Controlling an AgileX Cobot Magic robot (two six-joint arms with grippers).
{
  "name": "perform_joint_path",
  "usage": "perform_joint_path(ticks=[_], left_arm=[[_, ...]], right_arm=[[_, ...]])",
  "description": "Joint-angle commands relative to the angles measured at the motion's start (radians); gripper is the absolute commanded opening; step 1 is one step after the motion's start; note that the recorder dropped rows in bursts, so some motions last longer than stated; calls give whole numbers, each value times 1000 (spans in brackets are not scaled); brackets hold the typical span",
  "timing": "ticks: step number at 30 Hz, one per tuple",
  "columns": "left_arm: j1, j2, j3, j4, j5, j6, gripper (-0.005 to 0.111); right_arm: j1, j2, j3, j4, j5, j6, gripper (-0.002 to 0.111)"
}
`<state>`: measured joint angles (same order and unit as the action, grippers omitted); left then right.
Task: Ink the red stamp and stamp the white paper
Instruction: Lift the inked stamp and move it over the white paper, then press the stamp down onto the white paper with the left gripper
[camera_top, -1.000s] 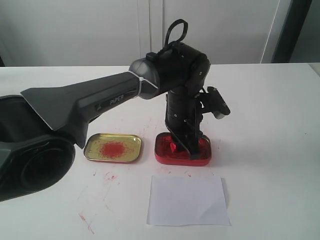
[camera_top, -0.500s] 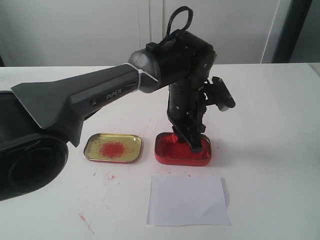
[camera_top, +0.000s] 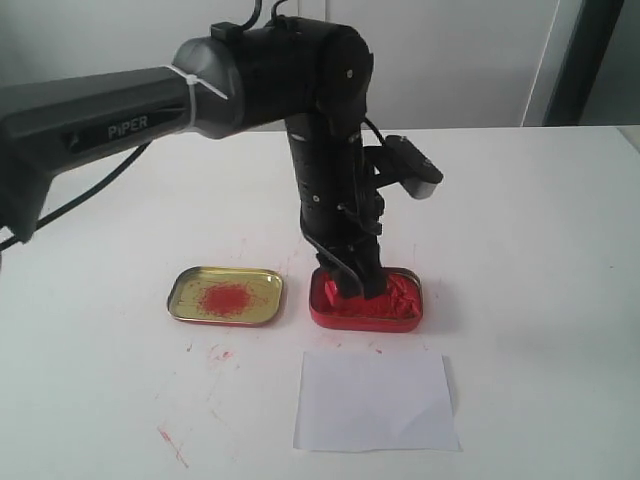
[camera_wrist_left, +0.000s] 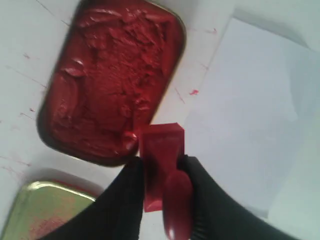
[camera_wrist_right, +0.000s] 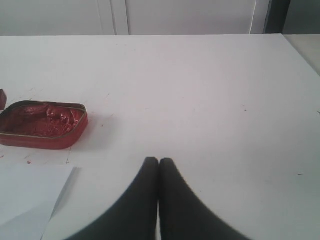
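The left tool (camera_wrist_left: 162, 167) is shut tight on the red stamp (camera_wrist_left: 161, 145), with one finger on each side of its handle. The stamp's square base is at the edge of the red ink tin (camera_top: 366, 320), at the corner nearest the white paper (camera_top: 375, 402) and the gold lid (camera_top: 188, 290). Half a second ago the tool was over the tin's other end, away from the lid, and the arm was lower. In the outside view the fingers hide most of the stamp, so I cannot tell if it touches the ink. The right tool (camera_wrist_right: 159, 172) is closed and holds nothing. It is over the white surface (camera_wrist_right: 210, 100), well apart from the tin.
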<state>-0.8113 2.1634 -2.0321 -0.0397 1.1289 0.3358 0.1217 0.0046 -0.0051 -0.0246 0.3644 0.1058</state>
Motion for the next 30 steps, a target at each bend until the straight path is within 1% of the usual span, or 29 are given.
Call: perform_joint_path(ticks=[1, 7, 13, 18, 21, 26, 29, 30], left_arm=[[3, -63, 93, -60, 92, -23, 0], [-4, -70, 160, -111, 92, -19, 0], [-53, -70, 259, -104, 92, 0, 0], [-107, -70, 340, -62, -22, -9, 0], [-130, -70, 350, -23, -61, -26, 0], [-132, -101, 350, -26, -134, -52, 0], [-132, -137, 371, -30, -180, -89, 0], [-132, -157, 397, -30, -205, -97, 0]], right_arm=[[-4, -5, 5, -2, -14, 4, 0], [-4, -5, 5, -2, -14, 4, 0], [-4, -5, 5, -2, -14, 4, 0], [-4, -5, 5, -2, -14, 4, 0], [-4, -5, 5, -2, -14, 4, 0], [-4, -5, 5, -2, -14, 4, 0], [-4, -5, 5, -2, -14, 4, 0], [-4, -5, 5, -2, -14, 4, 0]])
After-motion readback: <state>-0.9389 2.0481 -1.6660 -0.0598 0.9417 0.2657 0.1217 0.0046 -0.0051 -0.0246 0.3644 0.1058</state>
